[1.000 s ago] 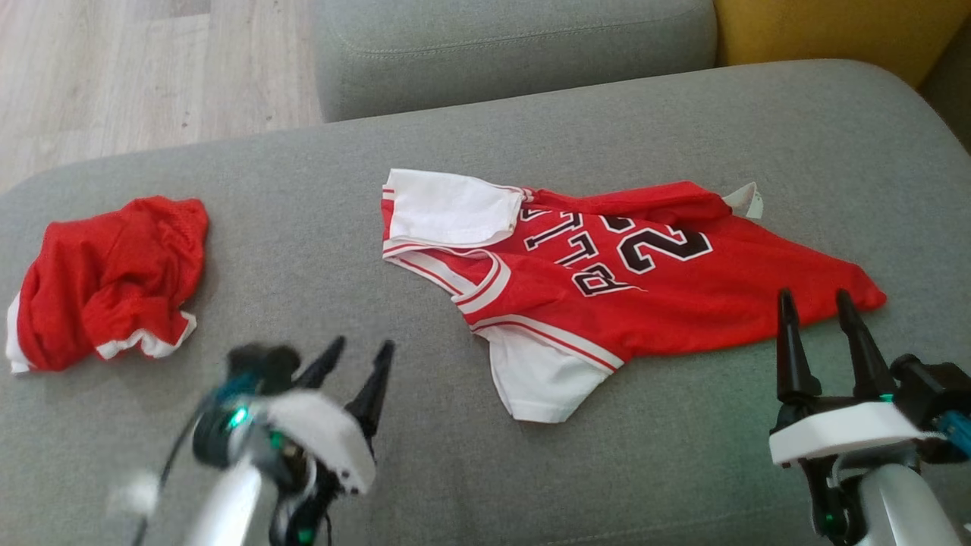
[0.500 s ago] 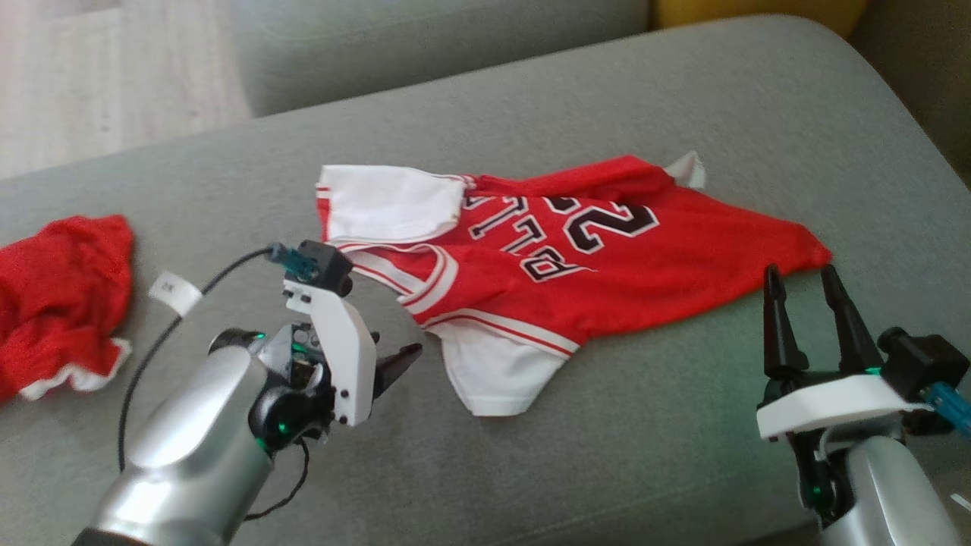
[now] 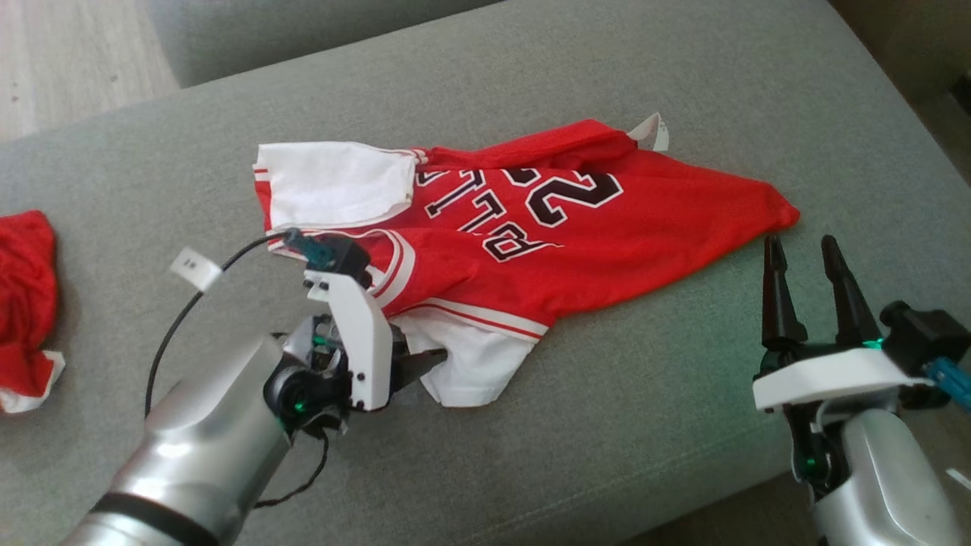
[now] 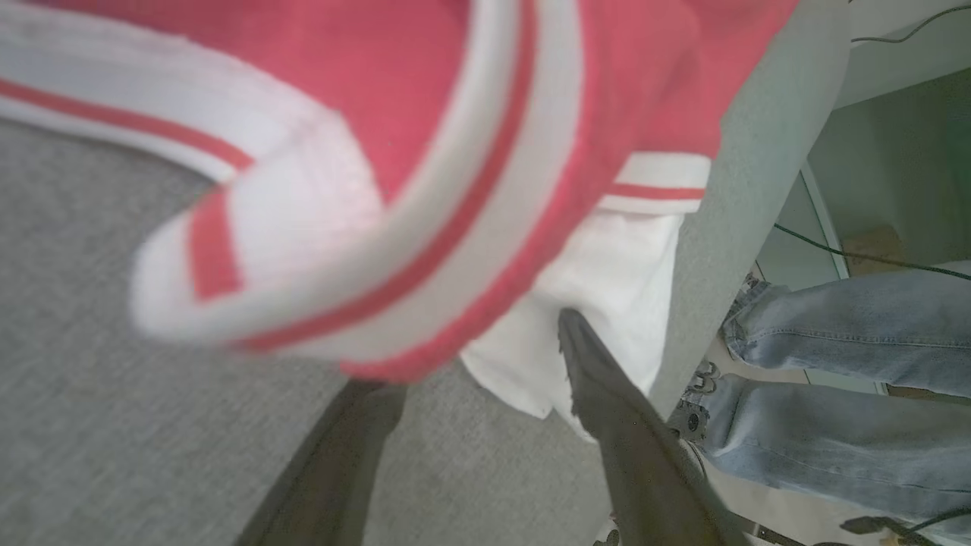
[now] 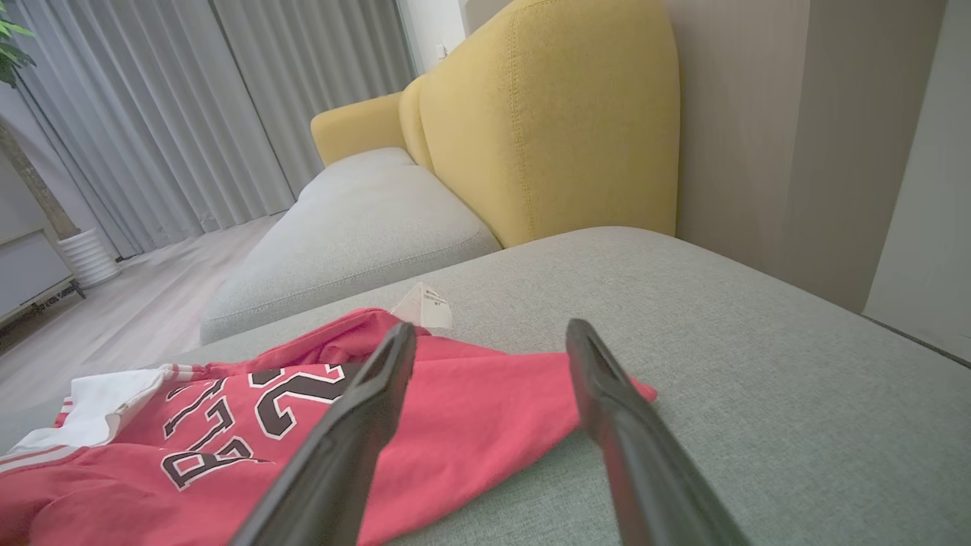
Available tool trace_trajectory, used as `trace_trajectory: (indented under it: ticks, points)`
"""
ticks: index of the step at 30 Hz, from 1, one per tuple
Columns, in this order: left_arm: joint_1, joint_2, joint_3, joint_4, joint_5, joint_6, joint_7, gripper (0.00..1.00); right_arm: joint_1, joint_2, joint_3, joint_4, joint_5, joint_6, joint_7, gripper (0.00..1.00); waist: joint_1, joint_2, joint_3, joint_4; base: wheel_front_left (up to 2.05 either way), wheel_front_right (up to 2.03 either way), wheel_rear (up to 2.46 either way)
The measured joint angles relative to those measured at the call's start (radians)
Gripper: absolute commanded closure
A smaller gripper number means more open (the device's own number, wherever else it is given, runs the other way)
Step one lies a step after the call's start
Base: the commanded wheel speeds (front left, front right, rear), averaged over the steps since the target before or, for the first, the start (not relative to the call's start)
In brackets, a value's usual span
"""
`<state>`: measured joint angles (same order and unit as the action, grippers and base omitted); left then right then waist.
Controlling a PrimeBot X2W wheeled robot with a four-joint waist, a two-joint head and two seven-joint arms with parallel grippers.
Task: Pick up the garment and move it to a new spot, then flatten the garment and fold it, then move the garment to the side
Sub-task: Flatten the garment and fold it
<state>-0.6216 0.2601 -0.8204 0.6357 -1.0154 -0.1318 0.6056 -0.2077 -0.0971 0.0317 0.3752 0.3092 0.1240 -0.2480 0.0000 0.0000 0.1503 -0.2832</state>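
The garment (image 3: 607, 227) is a red jersey with white sleeves and black lettering, spread on the grey sofa seat (image 3: 607, 425). My left gripper (image 3: 425, 365) lies low at its near white sleeve (image 3: 470, 371), open, fingers pointing right. In the left wrist view the left gripper (image 4: 470, 353) has one finger over the white sleeve (image 4: 607, 265) and the other beneath the striped collar band (image 4: 318, 250). My right gripper (image 3: 800, 243) stands open just short of the jersey's right corner. In the right wrist view the right gripper (image 5: 491, 330) is empty, with the jersey (image 5: 470, 417) ahead.
A second crumpled red garment (image 3: 23, 296) lies at the seat's far left. A yellow sofa back (image 5: 546, 114) and a grey cushion (image 5: 364, 220) stand beyond the seat. A person's legs in jeans (image 4: 834, 379) are past the seat's edge. Wooden floor (image 3: 68, 53) is at upper left.
The head camera has turned, shifting the whole picture left and up. My left arm has swung forward and right, bringing its open fingers to the jersey's near white sleeve. The right gripper has moved a little.
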Motion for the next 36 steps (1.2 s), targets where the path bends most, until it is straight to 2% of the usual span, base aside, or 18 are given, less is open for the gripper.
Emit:
trace_trajectory:
  ticks: [1, 2, 3, 12, 22, 33, 34, 35, 36]
  points:
    - [-0.009, -0.002, -0.010, 0.006, -0.004, 0.000, 0.000, 0.11, -0.005, 0.001, 0.001, 0.004, 0.001, 0.000, 0.000, 0.00, 0.0000, 0.0000, 0.003, -0.002, 0.00, 0.00, 0.00]
    - [-0.017, -0.007, -0.016, 0.010, -0.010, 0.000, -0.001, 0.60, -0.009, 0.001, 0.001, 0.006, 0.001, 0.000, 0.000, 0.00, 0.0000, 0.0000, 0.006, -0.003, 0.00, 0.00, 0.00]
    - [-0.022, -0.011, -0.020, 0.011, -0.020, 0.000, -0.004, 1.00, -0.011, 0.001, 0.002, 0.006, 0.001, 0.000, 0.000, 0.00, 0.0000, 0.0000, 0.008, -0.003, 0.00, 0.00, 0.00]
    - [-0.029, 0.000, -0.079, -0.004, -0.110, 0.000, -0.031, 1.00, -0.007, 0.004, -0.026, 0.016, 0.000, 0.000, -0.003, 0.00, 0.0000, 0.0000, -0.019, 0.047, 0.00, 0.00, 0.00]
    - [-0.043, 0.115, -0.078, -0.032, -0.191, 0.001, 0.000, 1.00, 0.019, 0.001, -0.038, 0.022, -0.004, 0.000, -0.003, 0.00, 0.0000, 0.0000, -0.080, 0.173, 0.00, 0.00, 0.00]
    - [0.108, 0.204, -0.054, -0.044, -0.268, 0.036, 0.026, 1.00, 0.037, 0.000, -0.055, 0.027, -0.012, 0.000, -0.002, 0.00, 0.0000, 0.0000, -0.113, 0.258, 0.00, 0.00, 0.00]
    - [0.110, 0.209, -0.054, -0.048, -0.272, 0.039, 0.026, 0.65, 0.037, 0.000, -0.056, 0.027, -0.012, 0.000, -0.002, 0.00, 0.0000, 0.0000, -0.114, 0.261, 0.00, 0.00, 0.00]
    - [0.110, 0.212, -0.050, -0.051, -0.272, 0.048, 0.026, 0.00, 0.037, 0.000, -0.056, 0.027, -0.014, 0.000, -0.001, 0.00, 0.0000, 0.0000, -0.114, 0.263, 0.00, 0.00, 0.00]
    - [0.111, 0.212, -0.041, -0.053, -0.273, 0.054, 0.013, 0.00, 0.037, 0.000, -0.056, 0.027, -0.017, 0.000, -0.001, 0.00, 0.0000, 0.0000, -0.114, 0.264, 0.00, 0.00, 0.00]
